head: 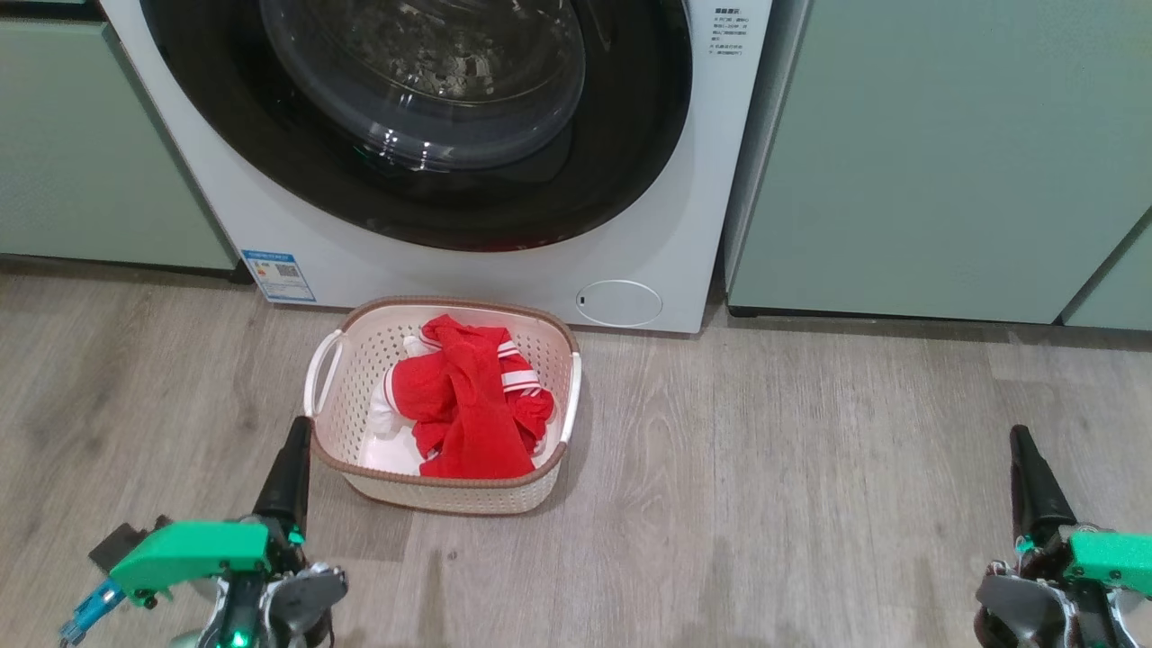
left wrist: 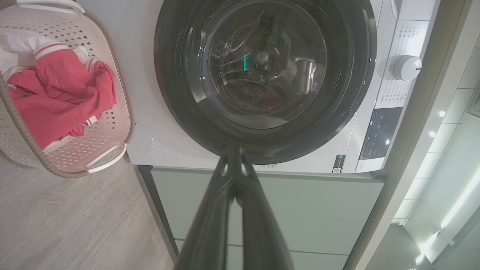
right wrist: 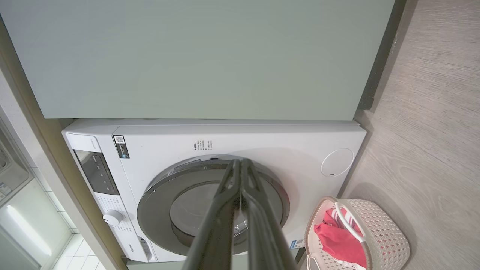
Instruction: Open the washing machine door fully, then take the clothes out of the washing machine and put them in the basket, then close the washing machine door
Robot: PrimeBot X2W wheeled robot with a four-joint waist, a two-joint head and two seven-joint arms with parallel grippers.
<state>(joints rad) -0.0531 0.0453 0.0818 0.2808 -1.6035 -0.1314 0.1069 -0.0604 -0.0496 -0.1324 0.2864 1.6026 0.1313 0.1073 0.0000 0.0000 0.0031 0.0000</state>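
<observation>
Bright red mesh sports garment [head: 468, 405] bunched inside small cream perforated plastic basket [head: 450, 304], before glossy black-rimmed round washer door [head: 630, 135], shut. Likely soft, light, limp; best pinched at top fold. Left gripper [head: 297, 434], right gripper [head: 1021, 441]: pressed together, empty.

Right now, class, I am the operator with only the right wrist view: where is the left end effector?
Observer: The left end effector is shut, its tip close beside the basket's near-left rim.
Operator: Do the clothes hang over that rim?
Observer: No, they lie inside the basket.
Operator: And the right end effector?
Observer: It hangs over the floor, well right of the basket.
</observation>
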